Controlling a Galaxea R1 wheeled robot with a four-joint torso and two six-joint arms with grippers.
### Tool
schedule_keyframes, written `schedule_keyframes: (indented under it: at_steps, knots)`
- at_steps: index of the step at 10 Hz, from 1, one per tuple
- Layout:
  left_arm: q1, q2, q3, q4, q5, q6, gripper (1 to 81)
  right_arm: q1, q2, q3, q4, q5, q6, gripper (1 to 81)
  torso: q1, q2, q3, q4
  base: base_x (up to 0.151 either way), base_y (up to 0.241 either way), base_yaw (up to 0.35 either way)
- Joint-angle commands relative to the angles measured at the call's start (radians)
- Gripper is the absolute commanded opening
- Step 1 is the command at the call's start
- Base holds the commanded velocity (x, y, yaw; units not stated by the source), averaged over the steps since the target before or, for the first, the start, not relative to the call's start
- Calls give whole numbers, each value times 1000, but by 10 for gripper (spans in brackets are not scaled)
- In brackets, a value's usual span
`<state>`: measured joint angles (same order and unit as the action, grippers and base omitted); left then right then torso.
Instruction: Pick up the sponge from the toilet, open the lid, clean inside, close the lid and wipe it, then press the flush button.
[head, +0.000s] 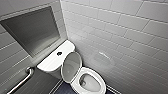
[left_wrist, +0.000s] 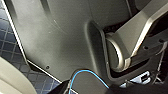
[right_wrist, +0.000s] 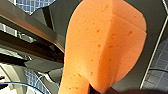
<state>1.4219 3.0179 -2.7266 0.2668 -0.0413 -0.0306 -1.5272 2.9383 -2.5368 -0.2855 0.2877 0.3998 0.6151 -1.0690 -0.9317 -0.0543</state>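
One toilet (head: 88, 81) stands with its lid (head: 71, 66) raised and the flush button (head: 59, 53) on its cistern (head: 51, 62). The right hand (right_wrist: 97, 89) is clamped on the sponge (right_wrist: 105, 45). I cannot tell the left hand's state.

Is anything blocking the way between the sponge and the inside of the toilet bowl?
Nothing visible does. The lid stands raised, leaning back toward the cistern, so the toilet bowl is uncovered for the sponge.
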Motion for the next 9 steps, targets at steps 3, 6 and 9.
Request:
schedule_keyframes:
  at_steps: [3, 6, 9]
  knots:
    - [15, 0, -5, 9, 73, 1, 811, -23, 24, -37, -24, -62, -2, 10, 0, 0, 0, 0, 0, 0, 0]
    - [15, -3, -5, 8, 72, 3, 811, -25, 23, -37, -23, -62, -2, 10, 0, 0, 0, 0, 0, 0, 0]
    - [15, -5, -5, 6, 70, 3, 811, -25, 23, -37, -23, -62, -2, 10, -2, 0, 0, 0, 72, 0, 0]
